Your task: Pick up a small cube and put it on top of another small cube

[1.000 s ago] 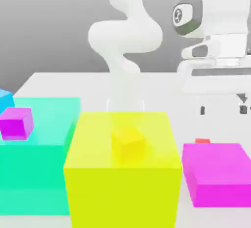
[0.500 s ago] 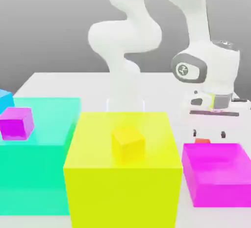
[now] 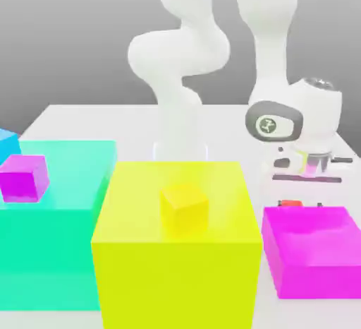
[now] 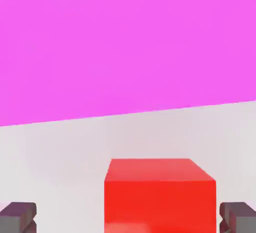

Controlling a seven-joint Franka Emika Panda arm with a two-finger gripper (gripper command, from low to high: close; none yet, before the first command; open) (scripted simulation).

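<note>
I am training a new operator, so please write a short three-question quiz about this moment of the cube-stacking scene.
1. True or false: the jaws are shut on the small red cube.
2. What stands on the big yellow block? A) small yellow cube B) small magenta cube C) nothing
3. In the exterior view, which big block hides most of the red cube?

Key: 1 false, the fingertips stand apart on either side of it. 2 A, the small yellow cube. 3 the magenta block.
</note>
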